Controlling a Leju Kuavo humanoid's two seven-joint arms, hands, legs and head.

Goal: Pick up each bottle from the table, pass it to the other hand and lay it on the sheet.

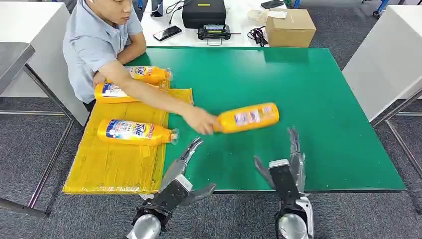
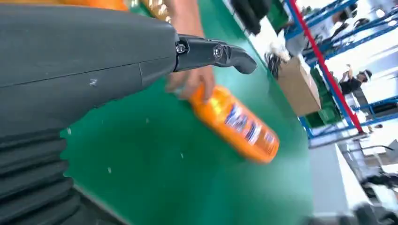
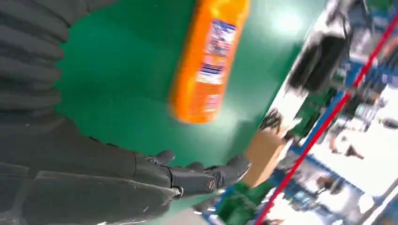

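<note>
The orange bottle (image 1: 247, 117) lay on the green worktop (image 1: 308, 84), a person's hand (image 1: 199, 119) at its neck. My right robot hand (image 1: 291, 159) and left robot hand (image 1: 186, 167) hovered empty, fingers spread. I judged waiting for release wise, then gripping the body squarely.

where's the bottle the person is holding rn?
In the head view, the held bottle lies over the green table, right of the yellow sheet, gripped at its neck end by the person's hand, ahead of both open robot hands.
</note>
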